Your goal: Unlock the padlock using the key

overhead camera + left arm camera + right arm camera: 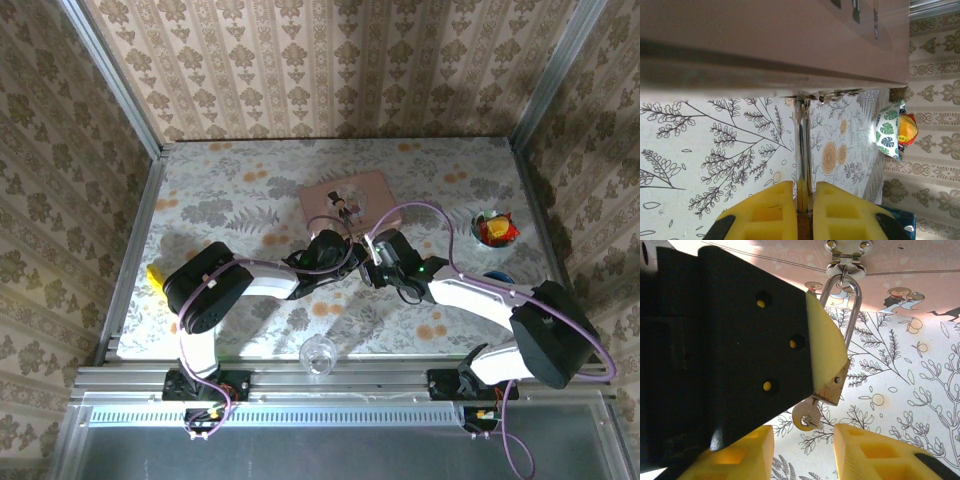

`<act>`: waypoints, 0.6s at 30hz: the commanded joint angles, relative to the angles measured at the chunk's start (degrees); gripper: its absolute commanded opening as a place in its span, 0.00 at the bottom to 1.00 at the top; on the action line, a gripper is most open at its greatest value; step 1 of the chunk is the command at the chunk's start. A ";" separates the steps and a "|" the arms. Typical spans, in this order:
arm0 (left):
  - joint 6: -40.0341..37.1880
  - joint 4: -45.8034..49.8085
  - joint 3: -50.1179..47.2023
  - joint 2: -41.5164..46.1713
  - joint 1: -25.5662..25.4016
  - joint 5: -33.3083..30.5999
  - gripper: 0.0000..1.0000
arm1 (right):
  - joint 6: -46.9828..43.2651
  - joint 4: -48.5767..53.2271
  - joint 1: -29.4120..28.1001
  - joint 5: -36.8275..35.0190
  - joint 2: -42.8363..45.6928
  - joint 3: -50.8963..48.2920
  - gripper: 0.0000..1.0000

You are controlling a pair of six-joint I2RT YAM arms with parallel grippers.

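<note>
The brass padlock [836,384] hangs by its silvery shackle [851,302] from the hasp [842,267] of the pink box [345,195]. My left gripper [804,188] is shut on the padlock's body, which shows edge-on between its yellow pads, with the shackle [803,142] running up to the box. In the right wrist view one black left finger with its pad [826,342] covers most of the lock. The key [807,415] sticks out of the padlock's lower end, its round head carrying a small ring. My right gripper [802,450] stands open just below the key, touching nothing.
A leaf-patterned bowl of snack packets [493,228] sits at the right, with a blue object [497,277] nearer the edge. A clear glass [319,355] stands at the front rail. A yellow item [155,277] lies at the left. Both arms meet in front of the box.
</note>
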State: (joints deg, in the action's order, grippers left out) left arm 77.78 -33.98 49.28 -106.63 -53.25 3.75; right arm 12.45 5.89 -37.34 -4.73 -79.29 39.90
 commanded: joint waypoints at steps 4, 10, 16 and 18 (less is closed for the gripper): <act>3.58 2.33 0.25 -0.67 -0.22 3.54 0.00 | -3.23 -4.19 -2.09 -6.24 -2.78 1.41 0.35; 4.46 2.65 0.38 -0.60 -0.16 4.68 0.00 | -6.36 -7.18 -3.87 -10.29 -4.75 1.45 0.35; 4.70 3.30 1.26 -1.21 -0.31 5.63 0.00 | -8.12 -7.95 -4.74 -12.72 -8.31 2.93 0.35; 4.73 3.32 1.39 -1.29 -0.36 5.84 0.00 | -8.32 -8.16 -4.83 -13.50 -9.32 3.21 0.35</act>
State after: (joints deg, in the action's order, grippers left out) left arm 78.11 -33.17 49.93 -106.78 -52.80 4.03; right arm 6.72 1.67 -41.80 -14.79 -85.73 41.08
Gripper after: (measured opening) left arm 0.104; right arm 0.351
